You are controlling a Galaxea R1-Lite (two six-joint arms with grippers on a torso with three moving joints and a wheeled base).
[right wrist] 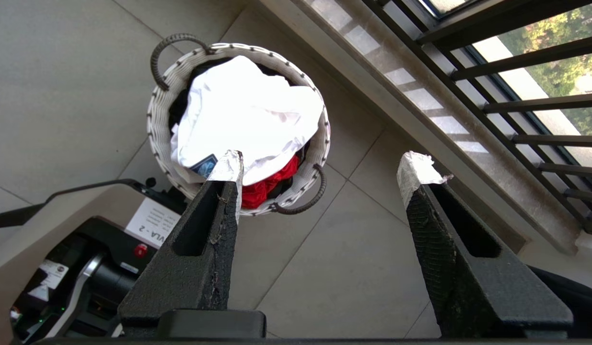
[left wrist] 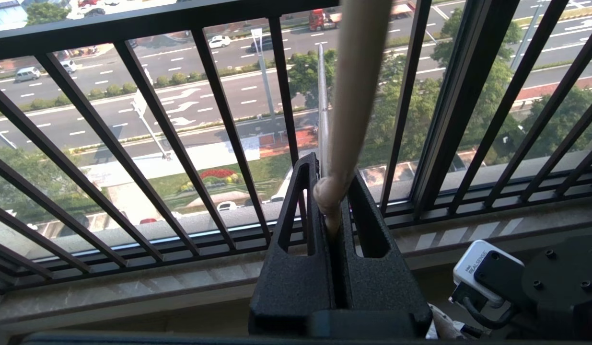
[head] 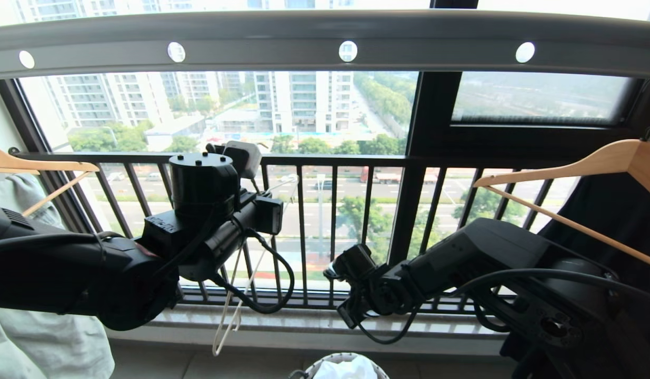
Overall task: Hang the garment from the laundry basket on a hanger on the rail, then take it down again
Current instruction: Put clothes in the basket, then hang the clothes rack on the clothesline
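Right gripper (right wrist: 319, 165) spread wide, empty, pointing down over floor. Garment (right wrist: 243, 120) crumpled in laundry basket (right wrist: 156, 120), below and slightly to side of gripper, so right arm is nearer. Left gripper (left wrist: 331, 201) pressed on hanger (left wrist: 358, 96), held up near window railing (left wrist: 171, 134), under rail (head: 325, 39).

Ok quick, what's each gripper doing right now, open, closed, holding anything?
Left gripper: shut on the hanger.
Right gripper: open, holding nothing, above the laundry basket.
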